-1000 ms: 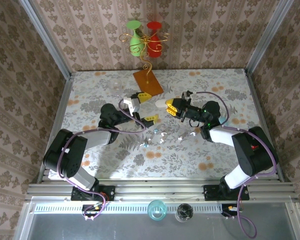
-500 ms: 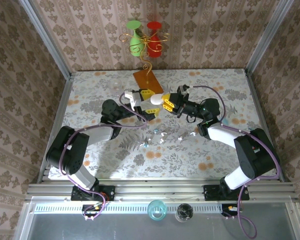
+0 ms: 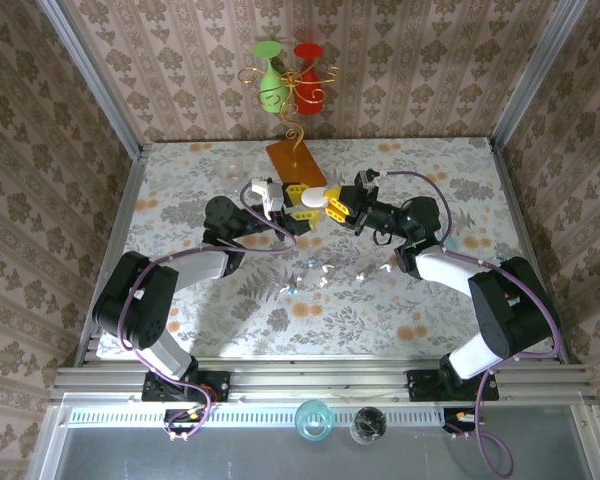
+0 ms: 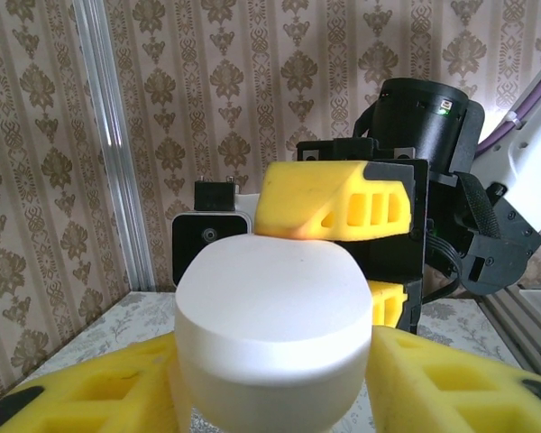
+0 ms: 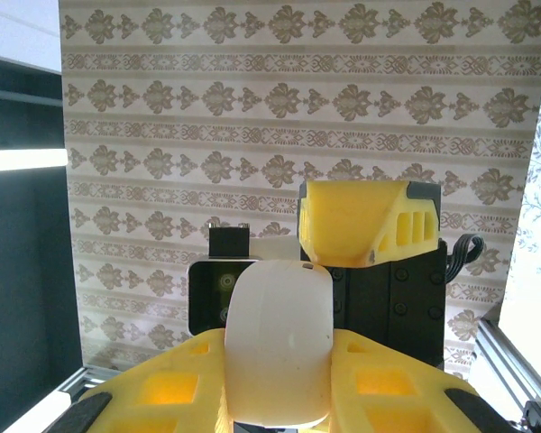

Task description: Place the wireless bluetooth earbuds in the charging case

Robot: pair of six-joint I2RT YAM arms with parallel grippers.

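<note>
Your right gripper [image 3: 333, 206] pinches the smooth, likely slippery charging case [image 3: 311, 200] — take its broad flanks, where the left gripper [image 4: 275, 390] brackets it, grip unclear.

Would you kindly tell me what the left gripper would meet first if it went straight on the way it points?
The white charging case between its fingers, with the right gripper seemingly directly behind it.

Above the middle of the flowered table [image 3: 180, 190], the left gripper [image 3: 301, 203] and the right gripper [image 3: 332, 207] meet at a white charging case [image 3: 312, 199], while tiny glinting earbuds [image 3: 323, 281] lie scattered nearer the bases.
</note>
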